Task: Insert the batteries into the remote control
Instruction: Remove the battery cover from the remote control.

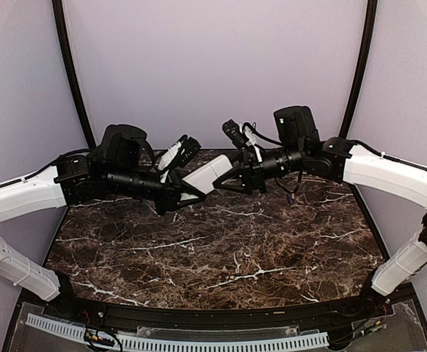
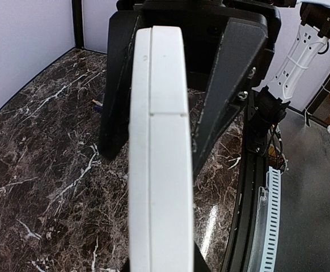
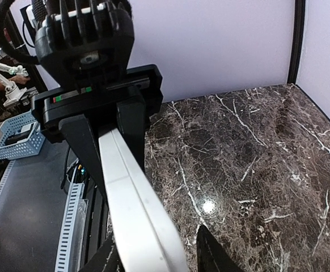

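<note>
Remote control, edge-on above marble table: left gripper clamped on it; right gripper fingers apart, straddling it.

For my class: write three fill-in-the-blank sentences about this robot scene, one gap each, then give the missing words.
1. The remote control is coloured ___.
2. The left gripper is shut on it, holding it ___ the table.
3. A battery lies on the table, held by ___ gripper.
Missing words: white; above; neither.
</note>
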Robot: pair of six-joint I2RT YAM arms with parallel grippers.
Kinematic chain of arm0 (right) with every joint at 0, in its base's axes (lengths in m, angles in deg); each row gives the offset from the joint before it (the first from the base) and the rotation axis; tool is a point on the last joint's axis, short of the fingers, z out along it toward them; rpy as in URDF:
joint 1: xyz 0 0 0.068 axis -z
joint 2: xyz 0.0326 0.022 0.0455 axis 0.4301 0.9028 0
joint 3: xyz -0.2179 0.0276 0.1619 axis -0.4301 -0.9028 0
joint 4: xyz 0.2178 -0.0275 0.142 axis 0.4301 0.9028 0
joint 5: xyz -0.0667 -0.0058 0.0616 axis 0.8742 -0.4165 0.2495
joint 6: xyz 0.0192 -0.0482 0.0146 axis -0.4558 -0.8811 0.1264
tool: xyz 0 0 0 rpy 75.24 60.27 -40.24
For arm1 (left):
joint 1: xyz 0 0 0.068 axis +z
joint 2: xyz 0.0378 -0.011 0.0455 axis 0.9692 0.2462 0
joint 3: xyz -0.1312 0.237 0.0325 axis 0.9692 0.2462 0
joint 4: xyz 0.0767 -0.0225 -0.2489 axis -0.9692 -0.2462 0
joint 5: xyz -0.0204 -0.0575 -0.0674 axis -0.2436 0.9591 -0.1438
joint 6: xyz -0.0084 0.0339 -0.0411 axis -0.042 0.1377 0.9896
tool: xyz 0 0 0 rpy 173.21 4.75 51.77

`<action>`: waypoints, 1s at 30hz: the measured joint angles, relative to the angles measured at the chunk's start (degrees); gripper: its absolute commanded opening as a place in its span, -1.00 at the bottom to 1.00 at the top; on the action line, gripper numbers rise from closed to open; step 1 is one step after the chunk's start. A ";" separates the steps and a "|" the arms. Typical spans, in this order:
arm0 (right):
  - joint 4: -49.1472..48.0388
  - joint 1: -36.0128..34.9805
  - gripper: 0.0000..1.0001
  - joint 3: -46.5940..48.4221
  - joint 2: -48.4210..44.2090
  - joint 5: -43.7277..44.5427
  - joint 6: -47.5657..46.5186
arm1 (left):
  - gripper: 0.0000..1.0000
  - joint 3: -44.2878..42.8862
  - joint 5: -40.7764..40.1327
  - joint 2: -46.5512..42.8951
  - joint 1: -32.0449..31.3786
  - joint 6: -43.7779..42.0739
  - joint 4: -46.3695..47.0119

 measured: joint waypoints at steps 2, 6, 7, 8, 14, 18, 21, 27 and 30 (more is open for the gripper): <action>-0.90 1.07 -0.44 -1.55 -0.17 -1.73 0.07 | -1.00 -0.66 -0.17 0.26 0.24 -1.20 -1.42; -1.64 2.62 -0.58 -3.85 -1.05 -4.92 -0.98 | -1.00 -2.12 0.35 1.22 0.66 -4.07 -4.42; -1.62 2.80 -0.60 -4.15 -1.22 -5.57 -1.42 | -1.00 -2.49 0.81 1.64 0.66 -4.83 -5.05; -1.49 2.97 -0.62 -4.46 -1.36 -6.43 -1.70 | -1.00 -2.75 1.18 1.88 0.66 -5.46 -5.46; -0.20 4.52 -0.66 -5.42 -1.46 -9.81 -3.34 | -1.00 -4.48 2.51 3.93 0.70 -8.50 -7.26; -0.96 5.57 -0.58 -7.26 -1.77 -10.75 -3.87 | -1.00 -4.63 2.08 5.05 0.61 -9.35 -7.13; -1.36 6.82 -0.53 -8.70 -1.90 -10.45 -3.91 | -1.00 -4.63 0.15 5.62 0.52 -9.46 -8.83; -3.06 8.28 -0.50 -9.42 -1.60 -9.64 -3.17 | -1.00 -4.63 -3.48 8.26 0.50 -9.44 -11.54; -4.74 8.28 -0.58 -10.03 -0.55 -9.55 -2.36 | -1.00 -4.66 -4.76 9.94 0.46 -9.44 -12.31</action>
